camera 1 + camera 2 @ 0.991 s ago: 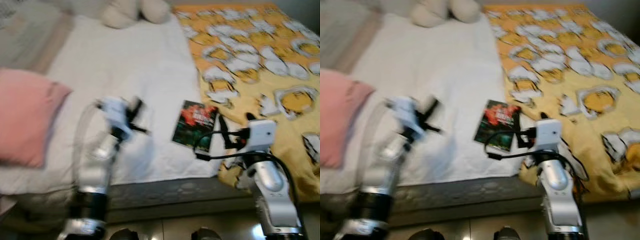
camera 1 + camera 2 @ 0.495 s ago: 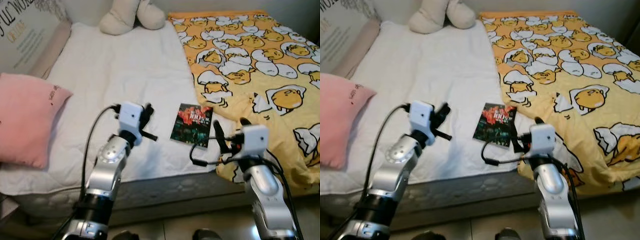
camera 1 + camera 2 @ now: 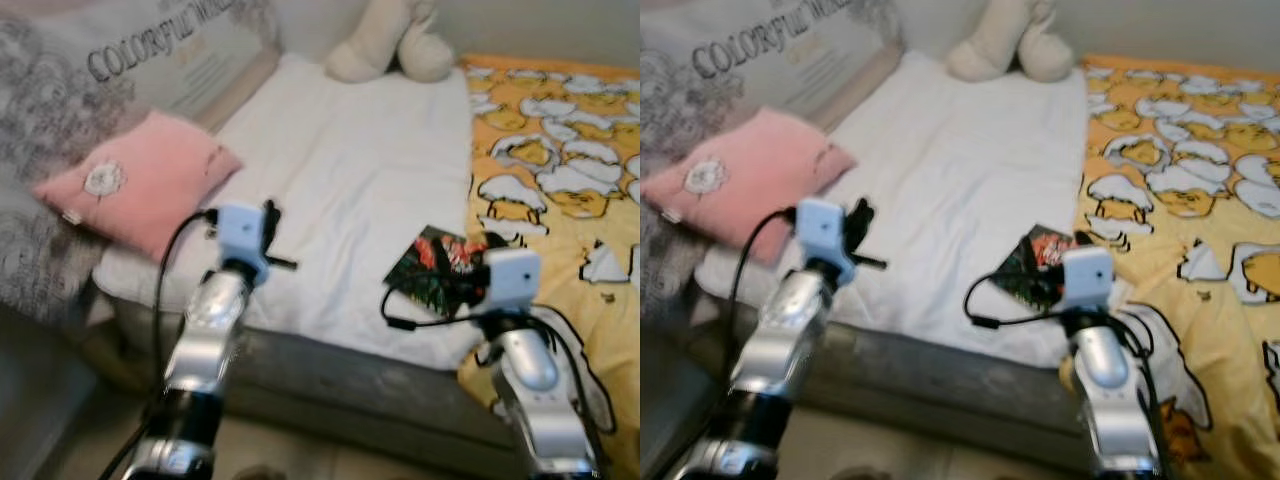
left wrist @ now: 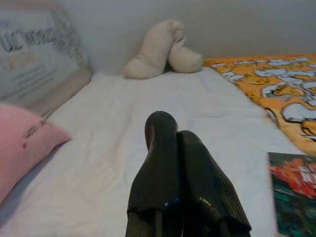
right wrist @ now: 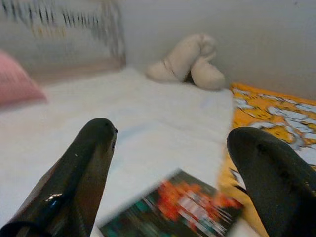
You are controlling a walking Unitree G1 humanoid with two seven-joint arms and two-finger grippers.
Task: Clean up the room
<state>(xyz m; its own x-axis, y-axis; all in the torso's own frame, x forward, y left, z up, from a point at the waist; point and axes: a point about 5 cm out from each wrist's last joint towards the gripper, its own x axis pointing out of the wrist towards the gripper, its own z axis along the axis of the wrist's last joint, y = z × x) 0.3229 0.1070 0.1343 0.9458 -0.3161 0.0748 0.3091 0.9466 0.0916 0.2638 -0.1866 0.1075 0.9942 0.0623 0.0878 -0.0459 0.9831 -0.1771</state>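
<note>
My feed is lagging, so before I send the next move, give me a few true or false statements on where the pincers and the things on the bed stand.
1. The right pincer is open, with the book on the sheet just ahead of it. True.
2. The left pincer is holding the pink pillow. False: its fingers are shut on nothing, and the pillow lies off to its side on the bed.
3. The book lies on the white sheet, next to the edge of the yellow blanket. True.
4. The stuffed toy sits on top of the book. False: it rests at the far end of the bed, against the wall.
</note>
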